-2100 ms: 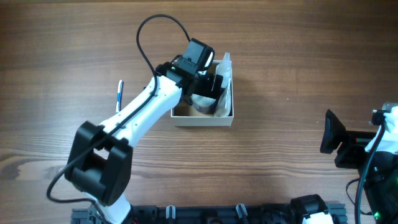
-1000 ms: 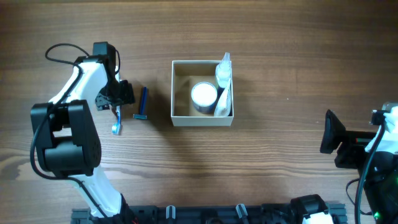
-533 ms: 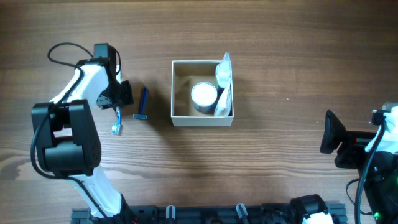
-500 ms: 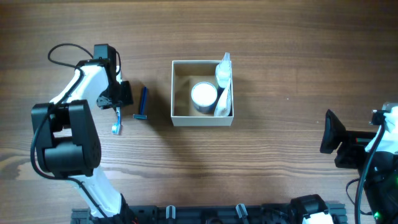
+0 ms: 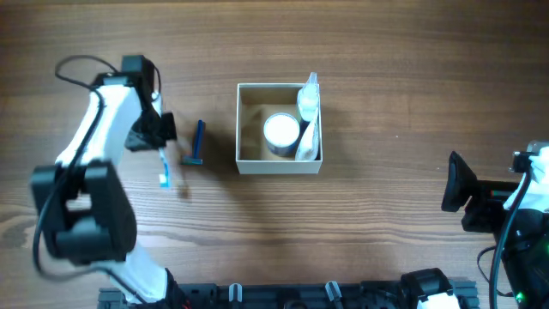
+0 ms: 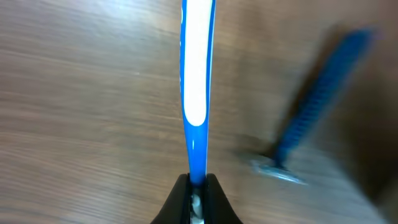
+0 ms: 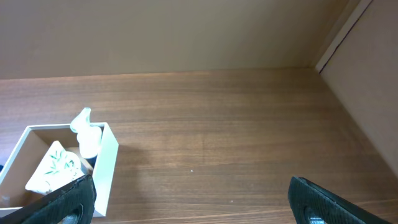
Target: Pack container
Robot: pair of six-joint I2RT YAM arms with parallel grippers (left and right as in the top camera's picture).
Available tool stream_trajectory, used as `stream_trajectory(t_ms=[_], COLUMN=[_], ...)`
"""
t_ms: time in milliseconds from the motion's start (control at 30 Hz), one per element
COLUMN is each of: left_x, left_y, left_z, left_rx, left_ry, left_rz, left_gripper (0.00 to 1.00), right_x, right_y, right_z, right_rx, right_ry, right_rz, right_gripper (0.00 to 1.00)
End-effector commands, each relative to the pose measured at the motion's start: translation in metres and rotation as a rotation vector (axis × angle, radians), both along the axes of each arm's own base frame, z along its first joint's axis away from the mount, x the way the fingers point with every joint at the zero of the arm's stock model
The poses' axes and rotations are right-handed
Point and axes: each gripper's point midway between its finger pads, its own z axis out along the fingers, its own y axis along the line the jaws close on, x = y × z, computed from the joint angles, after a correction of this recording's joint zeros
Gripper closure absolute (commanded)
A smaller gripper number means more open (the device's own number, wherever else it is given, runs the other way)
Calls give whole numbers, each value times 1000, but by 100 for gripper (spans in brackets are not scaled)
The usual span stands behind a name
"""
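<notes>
The container, a square white-walled box with a tan inside, sits at the table's middle. It holds a round white-lidded jar and a white tube. Left of it, my left gripper is shut on a blue-and-white toothbrush. In the left wrist view the jaws pinch the toothbrush handle, which points away from the camera. A blue razor lies between the toothbrush and the box and shows blurred. My right gripper stands open far to the right, holding nothing.
From the right wrist the container's white wall shows at the lower left, with bare wood table beyond. A tan wall edge runs along the far right. The right arm rests at the table's right edge.
My left gripper has shut on the toothbrush and raised it slightly off the wood; the arm has moved far to the left and somewhat lower. The razor, box and right arm have not moved.
</notes>
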Motion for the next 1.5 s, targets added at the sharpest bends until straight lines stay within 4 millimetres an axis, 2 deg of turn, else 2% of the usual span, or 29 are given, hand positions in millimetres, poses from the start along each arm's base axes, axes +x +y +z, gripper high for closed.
stream_trajectory(t_ms=[0,133,233,333,433,500,567,667,767,900,967,1033,1100,1167,1200,1300,1333,1467], left_x=[17,17,19,27,38,43,44,44,41,41,39,37,35,32,29,28,26,15], left_y=[-41,-100,-144,-176,-203,-216,-220,-221,-219,-215,-206,-194,-168,-142,-124,-96,-88,-83], left_z=[94,149,158,146,124,100,74,42,32,56,89,105,116,116,110,82,64,-11], left_rx=[-113,-207,-232,-221,-235,-230,-216,-197,-187,-194,-199,-186,-120,-62,-41,-14,-14,-74], left_ry=[-269,-470,-530,-536,-517,-471,-408,-330,-295,-325,-374,-404,-421,-398,-358,-280,-232,-70], left_rz=[-45,-180,-265,-322,-351,-373,-380,-371,-369,-354,-329,-310,-265,-216,-176,-116,-127,-173], left_gripper=[96,96,96,96,96,96,96,90,81,66,51,46,41,37,33,30,29,29], right_x=[1,1,1,1,1,1,1,0,1,1,1,1,1,0,0,1,1,1], right_y=[-2,-2,-2,-2,-2,-2,-2,-2,-2,-2,-2,-2,-2,-2,-2,-2,-2,-2], right_z=[0,0,0,0,0,0,0,0,0,0,0,0,0,0,0,0,0,0], right_rx=[-12,-12,-12,-12,-12,-12,-12,-12,-12,-12,-12,-12,-12,-12,-12,-12,-12,-12], right_ry=[3,3,3,3,3,3,3,3,3,3,3,3,3,3,3,3,3,3], right_rz=[-10,-9,-10,-10,-10,-9,-10,-9,-9,-10,-10,-10,-10,-9,-9,-10,-10,-10], right_gripper=[0,1,0,0,0,0,0,0,0,0,0,0,0,0,0,0,0,0])
